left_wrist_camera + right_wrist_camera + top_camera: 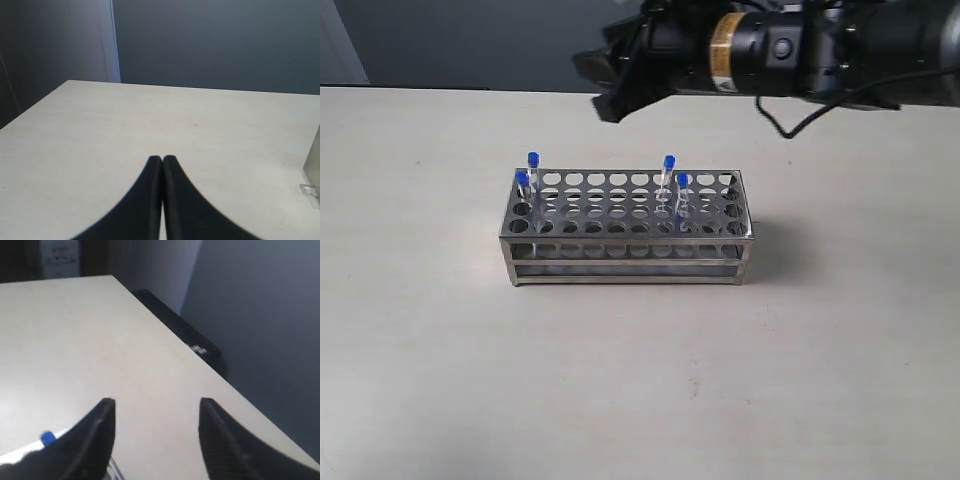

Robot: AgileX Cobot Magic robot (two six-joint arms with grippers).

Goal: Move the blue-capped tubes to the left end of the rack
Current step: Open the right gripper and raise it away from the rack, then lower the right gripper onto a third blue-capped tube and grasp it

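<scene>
The steel rack (625, 228) stands in the middle of the table. Two blue-capped tubes (533, 160) (522, 180) stand in holes at its left end. Two more blue-capped tubes (669, 164) (683, 183) stand right of its middle. My right gripper (599, 85) hangs open and empty, above and behind the rack. In the right wrist view the right gripper (157, 404) shows a wide gap, with one blue cap (47, 438) beside a finger. My left gripper (162, 159) is shut with nothing in it, over bare table; it is out of the exterior view.
The pale table (640, 380) spreads round the rack on all sides. Its far edge meets a dark wall (470, 40). The black right arm (790, 45) crosses the top of the exterior view. A pale unidentifiable object (313, 167) sits at the edge of the left wrist view.
</scene>
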